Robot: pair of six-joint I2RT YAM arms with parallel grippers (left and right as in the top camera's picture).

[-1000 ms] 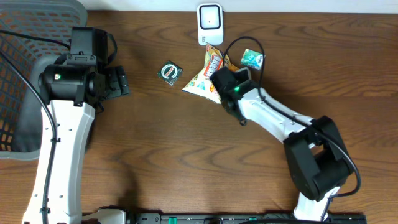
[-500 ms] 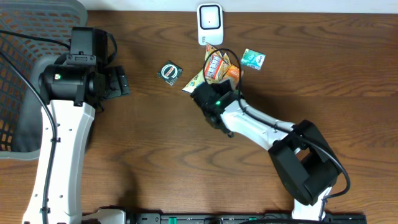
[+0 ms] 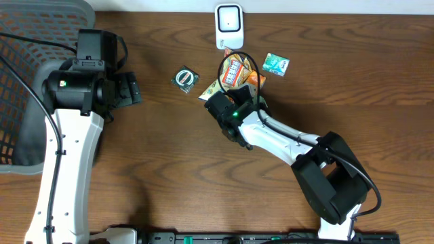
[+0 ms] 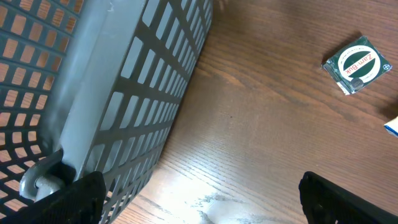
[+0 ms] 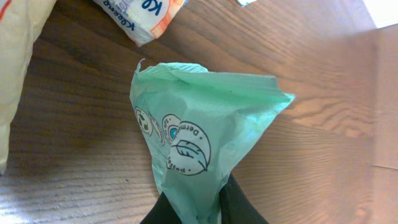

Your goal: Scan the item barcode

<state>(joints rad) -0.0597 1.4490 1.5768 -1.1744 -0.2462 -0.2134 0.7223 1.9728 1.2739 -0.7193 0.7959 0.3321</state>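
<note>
Green packet held over table, right pincer (image 3: 229,102) still clamped

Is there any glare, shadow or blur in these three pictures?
Overhead: sharp, even light; the white scanner looks overexposed. Left wrist: pale glare on the table near the bottom, the basket soft. Right wrist: the green packet sharp, white glare at the top right corner, dark shadow on the wood left of it.

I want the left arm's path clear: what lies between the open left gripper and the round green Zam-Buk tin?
Nothing: in the left wrist view only bare wood table separates the left gripper from the Zam-Buk tin. The grey basket stands off to the side.
</note>
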